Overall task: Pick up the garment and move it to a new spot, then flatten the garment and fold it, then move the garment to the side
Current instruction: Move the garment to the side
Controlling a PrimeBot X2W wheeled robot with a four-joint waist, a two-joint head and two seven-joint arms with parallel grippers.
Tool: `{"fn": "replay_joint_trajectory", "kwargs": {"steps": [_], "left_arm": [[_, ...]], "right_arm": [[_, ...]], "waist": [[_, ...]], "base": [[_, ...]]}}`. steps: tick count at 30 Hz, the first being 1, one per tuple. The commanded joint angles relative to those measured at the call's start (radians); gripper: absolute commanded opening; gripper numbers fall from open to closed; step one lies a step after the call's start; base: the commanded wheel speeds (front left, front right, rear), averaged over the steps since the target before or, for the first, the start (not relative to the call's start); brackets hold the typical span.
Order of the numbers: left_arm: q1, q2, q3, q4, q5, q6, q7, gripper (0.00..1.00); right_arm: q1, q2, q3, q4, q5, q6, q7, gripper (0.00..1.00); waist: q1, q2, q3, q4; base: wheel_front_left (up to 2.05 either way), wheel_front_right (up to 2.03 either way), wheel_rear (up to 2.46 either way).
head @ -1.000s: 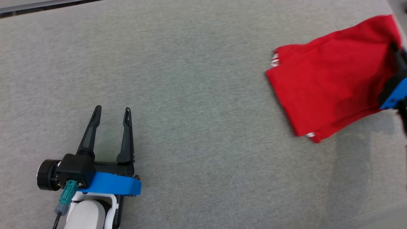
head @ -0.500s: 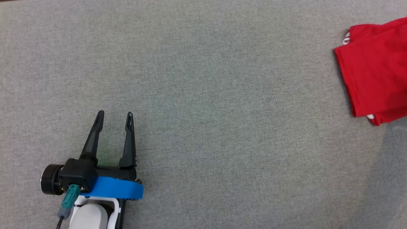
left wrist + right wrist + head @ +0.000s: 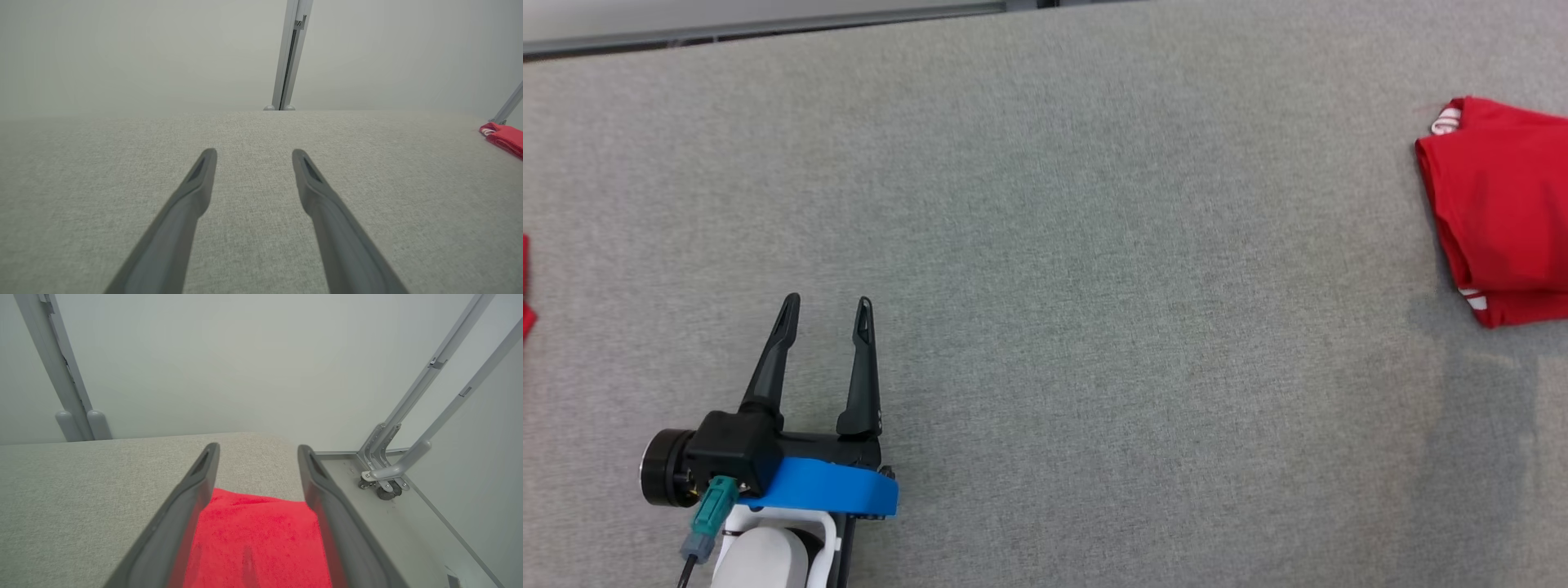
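The red garment lies folded on the grey table at the far right of the head view, a white-striped hem showing at its near and far corners. It is a thin red strip at the right edge of the left wrist view. My right gripper hovers open over the garment, the red cloth lying below and between its spread fingers, near the table's right end. My left gripper rests open and empty at the lower left, far from the garment, its fingers over bare cloth surface.
The grey fabric tabletop stretches wide between the two grippers. Its far edge meets a metal rail. Beyond the right end stand slanted metal struts with a castor. A small red scrap shows at the left edge.
My right gripper has opened and let go of the garment, which now lies still at the right. The head camera has shifted; the left gripper has moved a little.
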Motion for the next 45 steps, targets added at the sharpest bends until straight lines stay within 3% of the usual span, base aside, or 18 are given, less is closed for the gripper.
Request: {"fn": "replay_joint_trajectory", "kwargs": {"steps": [1, 12, 22, 30, 45], "left_arm": [[0.002, -0.003, 0.007, 0.007, -0.006, 0.005, -0.009, 1.0], [0.047, -0.032, 0.016, 0.088, -0.045, 0.019, -0.033, 1.0], [0.136, -0.05, 0.035, 0.137, -0.065, 0.032, -0.042, 1.0], [0.196, -0.055, 0.051, 0.161, -0.072, 0.043, -0.042, 1.0], [0.207, -0.065, 0.058, 0.172, -0.058, 0.033, -0.043, 1.0]], "right_arm": [[0.018, 0.009, 0.026, -0.007, 0.008, 0.0, -0.014, 1.0], [0.163, 0.101, 0.265, -0.063, 0.045, 0.0, -0.101, 1.0], [0.471, 0.283, 0.269, -0.187, 0.022, 0.0, -0.228, 1.0], [0.636, 0.289, 0.347, -0.233, 0.121, 0.0, -0.276, 1.0], [0.653, 0.289, 0.404, -0.199, 0.131, 0.0, -0.288, 1.0]], "waist": [[0.0, 0.0, -0.022, 0.0], [0.0, 0.0, -0.178, 0.068], [0.0, 0.0, -0.27, 0.12], [0.0, 0.0, -0.303, 0.141], [0.0, 0.0, -0.33, 0.139]], "base": [[0.0, 0.0, 0.0], [0.0, 0.0, 0.0], [0.0, 0.0, 0.0], [0.0, 0.0, 0.0], [0.0, 0.0, 0.0]]}}
